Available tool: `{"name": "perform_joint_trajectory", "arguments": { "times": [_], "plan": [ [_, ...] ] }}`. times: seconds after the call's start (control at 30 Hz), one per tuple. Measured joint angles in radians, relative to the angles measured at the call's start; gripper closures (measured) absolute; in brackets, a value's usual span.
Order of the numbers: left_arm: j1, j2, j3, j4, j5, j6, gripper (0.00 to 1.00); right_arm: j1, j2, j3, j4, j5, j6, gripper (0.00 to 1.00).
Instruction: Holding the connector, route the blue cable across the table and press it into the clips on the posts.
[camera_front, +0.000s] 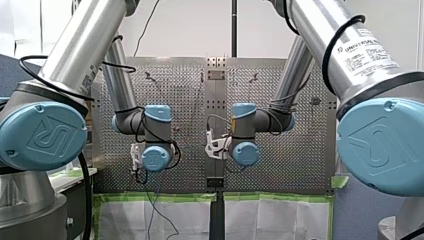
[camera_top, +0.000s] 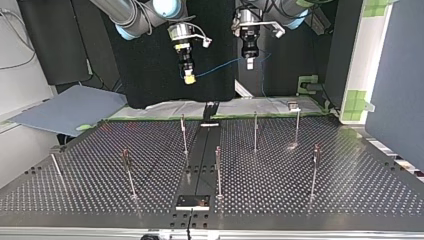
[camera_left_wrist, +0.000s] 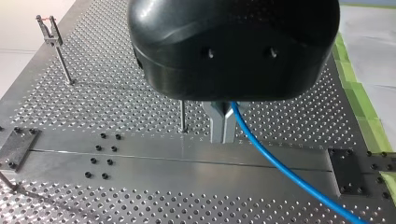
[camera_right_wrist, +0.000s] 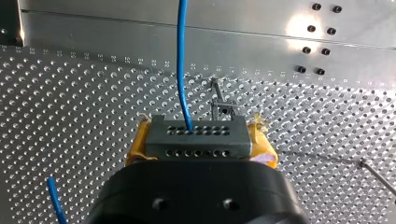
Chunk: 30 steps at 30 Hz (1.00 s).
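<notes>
My right claw (camera_right_wrist: 198, 142) is clenched on the connector (camera_right_wrist: 195, 129), a grey rectangular block with two rows of small round holes. It is squeezed between yellow pads (camera_right_wrist: 136, 149) that bulge out at either side, and the black housing under it covers the rest of the fingers. The blue cable (camera_right_wrist: 181, 60), smooth and round, leaves one of the upper holes and runs straight ahead over the table (camera_right_wrist: 70, 93), a metal sheet closely drilled with small holes and crossed by a smooth plain strip (camera_right_wrist: 116, 35). Just behind the connector stands a thin post (camera_right_wrist: 219, 100); its clip is half hidden by the block, so I cannot tell whether they touch. A second short piece of blue cable beside the housing is cut off at the edge. My left claw (camera_left_wrist: 222, 139) is mostly covered by its own rounded black housing. Only its narrow metal fingers (camera_left_wrist: 217, 126) show, pressed together on the cable, which comes out at their side, though the exact contact is hidden. In the top view the cable sags in a shallow line between the two claws, both held above the table's far edge, well apart from the slim upright posts (camera_top: 218, 170), whose clips are too small to make out. In the front view my wrists only partly hide both claws
</notes>
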<state>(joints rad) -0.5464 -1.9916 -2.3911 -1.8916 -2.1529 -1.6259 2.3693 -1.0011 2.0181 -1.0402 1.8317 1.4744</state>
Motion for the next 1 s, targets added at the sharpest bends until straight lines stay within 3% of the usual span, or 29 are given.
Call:
{"name": "perform_joint_trajectory", "arguments": {
  "times": [1.0],
  "plan": [
    [0.000,0.000,0.000,0.000,0.000,0.000,1.00,0.000,0.000,0.000,0.000,0.000,0.000,1.00]
  ]
}}
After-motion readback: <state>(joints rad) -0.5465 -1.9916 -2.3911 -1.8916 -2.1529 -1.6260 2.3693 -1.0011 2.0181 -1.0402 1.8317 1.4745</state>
